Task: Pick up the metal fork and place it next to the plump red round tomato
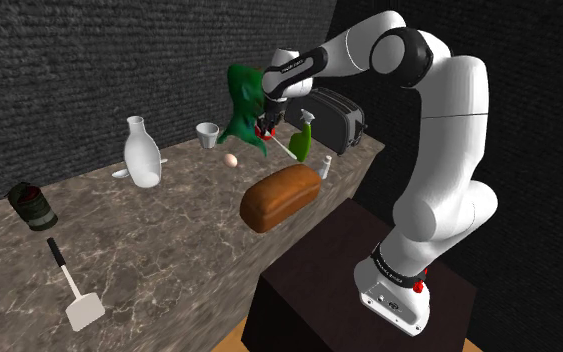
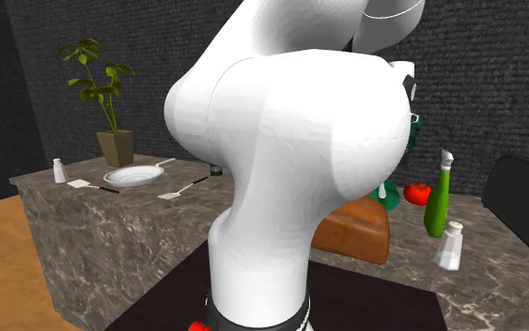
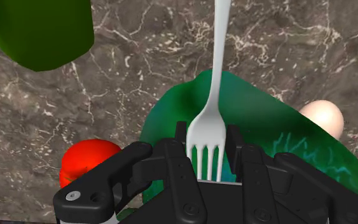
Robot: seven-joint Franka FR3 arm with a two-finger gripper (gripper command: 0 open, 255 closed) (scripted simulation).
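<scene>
My black gripper (image 3: 207,139) is shut on the tines end of a white-grey fork (image 3: 213,89), whose handle points away from the hand. In the shoulder view the gripper (image 1: 269,126) hangs over the far part of the counter, and the fork (image 1: 282,146) slants down out of it. The red tomato (image 3: 87,163) lies on the marble just beside the fingers, next to a dark green leafy thing (image 3: 247,114). The tomato (image 1: 263,131) shows as a red spot under the hand. From the second exterior view the tomato (image 2: 416,193) sits beside a green bottle (image 2: 437,193).
A green bottle (image 1: 302,140), a toaster (image 1: 337,118), a salt shaker (image 1: 325,165) and a bread loaf (image 1: 281,195) crowd the counter near the hand. An egg (image 1: 231,159), a cup (image 1: 207,135), a white jug (image 1: 141,152), a dark can (image 1: 31,205) and a spatula (image 1: 74,290) lie further along.
</scene>
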